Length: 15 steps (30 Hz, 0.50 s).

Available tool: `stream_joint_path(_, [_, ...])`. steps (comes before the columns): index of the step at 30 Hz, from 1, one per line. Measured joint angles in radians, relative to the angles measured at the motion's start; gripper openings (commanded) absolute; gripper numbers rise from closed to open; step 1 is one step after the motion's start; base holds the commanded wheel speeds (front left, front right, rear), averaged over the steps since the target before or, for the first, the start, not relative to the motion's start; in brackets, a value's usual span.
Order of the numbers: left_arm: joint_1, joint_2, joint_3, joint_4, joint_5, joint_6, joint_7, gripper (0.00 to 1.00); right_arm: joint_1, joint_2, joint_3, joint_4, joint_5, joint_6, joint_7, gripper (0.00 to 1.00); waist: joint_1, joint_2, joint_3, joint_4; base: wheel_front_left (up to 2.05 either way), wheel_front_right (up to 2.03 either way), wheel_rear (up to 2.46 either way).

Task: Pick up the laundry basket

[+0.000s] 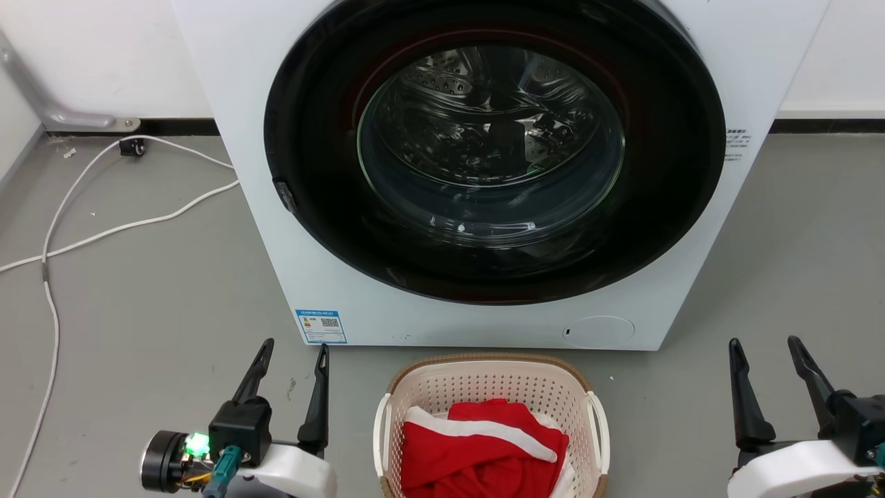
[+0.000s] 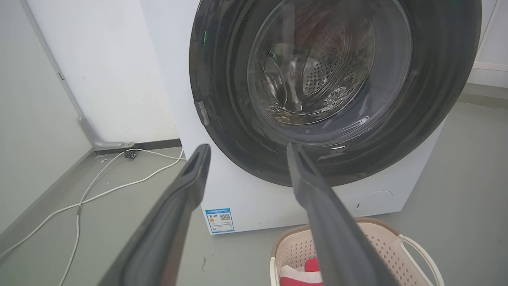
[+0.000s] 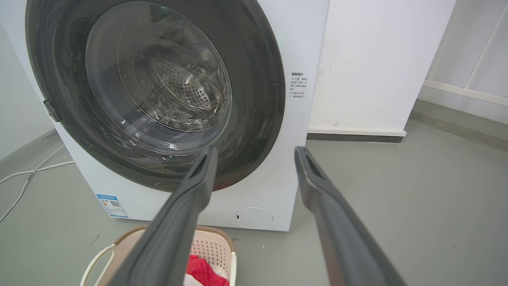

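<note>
The left end effector (image 1: pixel 294 346) hangs with its two dark fingers spread wide and nothing between them, in front of the washing machine (image 1: pixel 415 304), off the lower corner that carries the blue label (image 1: pixel 321 326). The right end effector (image 1: pixel 764 342) is equally wide and empty, in front of the machine and out past its opposite lower corner.

The laundry basket (image 1: pixel 484 361) sits on the floor (image 1: pixel 138 297) just in front of the machine, below its round door (image 1: pixel 491 145), apart from both end effectors.

It should lift easily. Thin perforated plastic is light, and the red and white cloth (image 1: pixel 484 443) inside is soft and adds little weight, though it may shift. The walls will probably flex if squeezed, so the better hold is on the two white side handles (image 1: pixel 600 422), one per end effector. Lifting by one handle alone would likely tip it, and the smooth loops could slide along narrow fingers.

The basket is cream, rounded-rectangular, pierced all over with small holes, and edged by a brown woven-look rim.
</note>
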Motion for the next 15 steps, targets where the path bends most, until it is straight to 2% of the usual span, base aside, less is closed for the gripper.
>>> stream_joint_path(5, [-0.033,-0.002,-0.002,0.013,-0.001,-0.005,0.000,1.00,-0.019,0.000,-0.012,0.012,0.009,0.000,0.013,1.00,0.0000,0.0000,0.012,0.000,0.00,0.00,0.00])
stream_joint_path(15, [-0.207,0.002,-0.013,0.132,-0.032,-0.054,0.024,1.00,-0.134,0.000,-0.012,0.119,0.019,0.000,0.138,1.00,0.0001,0.0000,0.084,-0.003,0.00,0.00,0.00])
